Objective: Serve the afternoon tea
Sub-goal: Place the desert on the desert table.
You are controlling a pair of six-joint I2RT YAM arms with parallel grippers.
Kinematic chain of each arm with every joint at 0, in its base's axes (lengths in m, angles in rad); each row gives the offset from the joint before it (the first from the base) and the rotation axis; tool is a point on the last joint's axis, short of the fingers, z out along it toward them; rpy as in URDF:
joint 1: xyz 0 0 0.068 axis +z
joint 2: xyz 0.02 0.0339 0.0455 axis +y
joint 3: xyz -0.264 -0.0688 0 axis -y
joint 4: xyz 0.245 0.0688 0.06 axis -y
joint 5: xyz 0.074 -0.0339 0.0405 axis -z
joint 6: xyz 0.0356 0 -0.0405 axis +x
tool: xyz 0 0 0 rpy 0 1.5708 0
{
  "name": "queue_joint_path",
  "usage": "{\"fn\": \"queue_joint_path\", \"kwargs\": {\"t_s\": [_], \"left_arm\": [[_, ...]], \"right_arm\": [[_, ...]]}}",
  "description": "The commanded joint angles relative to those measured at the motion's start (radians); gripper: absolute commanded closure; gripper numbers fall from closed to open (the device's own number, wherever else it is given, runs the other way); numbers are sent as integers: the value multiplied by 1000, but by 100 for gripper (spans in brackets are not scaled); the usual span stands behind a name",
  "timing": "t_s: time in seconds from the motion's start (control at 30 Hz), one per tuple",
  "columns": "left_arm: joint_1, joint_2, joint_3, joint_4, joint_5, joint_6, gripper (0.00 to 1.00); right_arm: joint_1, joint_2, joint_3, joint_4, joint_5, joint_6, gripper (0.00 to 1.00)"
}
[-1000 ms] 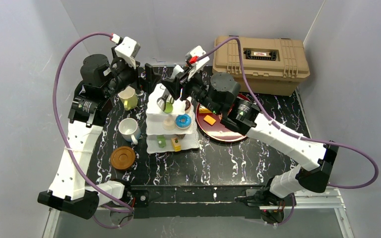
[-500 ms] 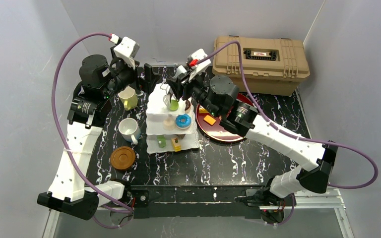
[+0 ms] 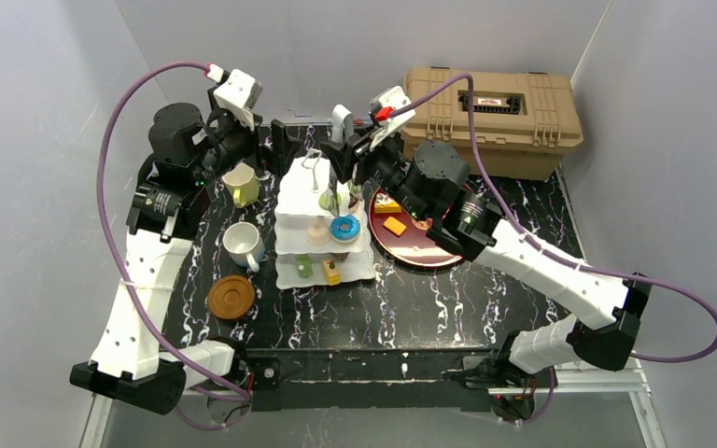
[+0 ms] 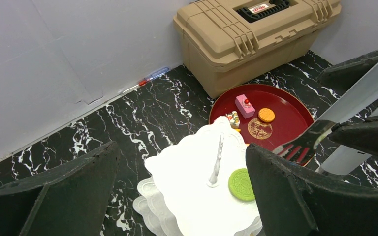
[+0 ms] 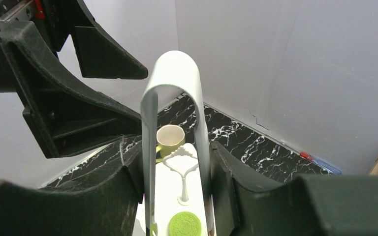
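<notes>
**Green biscuit on the top tier**

Nearest us on the counter (image 3: pixel 429 308) lie a round brown coaster (image 3: pixel 231 297) and a white mug (image 3: pixel 243 244). Beyond them stands the three-tier cake stand (image 4: pixel 192 167), a green biscuit (image 4: pixel 241 184) on its top plate. Our right hand (image 5: pixel 177 152) is clamped on white tongs (image 5: pixel 177 64) over the stand. Our left hand (image 4: pixel 181 147) hangs to its left, fingers wide apart. Farther back sit the pale yellow-green mug (image 3: pixel 241 185), the red tray (image 4: pixel 285 115) and the tan case (image 3: pixel 490 107).

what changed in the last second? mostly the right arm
The right gripper, holding the white tongs, lowered the green cookie onto the top tier of the cake stand and released it. The tongs opened, and the arm lifted and drew back to the right. Unchanged: left gripper open, yellow-green mug, white mug, coaster.
</notes>
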Motion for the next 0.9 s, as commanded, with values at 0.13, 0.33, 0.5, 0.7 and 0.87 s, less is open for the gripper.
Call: {"fn": "queue_joint_path", "kwargs": {"t_s": [0.13,0.33,0.5,0.7,0.87], "left_arm": [[-2,-30,8,8,5,8,2],[-3,-29,16,10,10,2,2],[-3,-27,27,5,10,1,2],[-2,-25,24,8,23,-2,2],[-3,-26,24,2,17,6,2]], "right_arm": [[1,-88,6,60,103,-21,61],[-4,-132,8,21,167,-96,68],[-16,-200,-76,4,251,-135,68],[-82,-243,-257,37,309,-126,69],[-193,-235,-391,116,231,-57,70]]}}
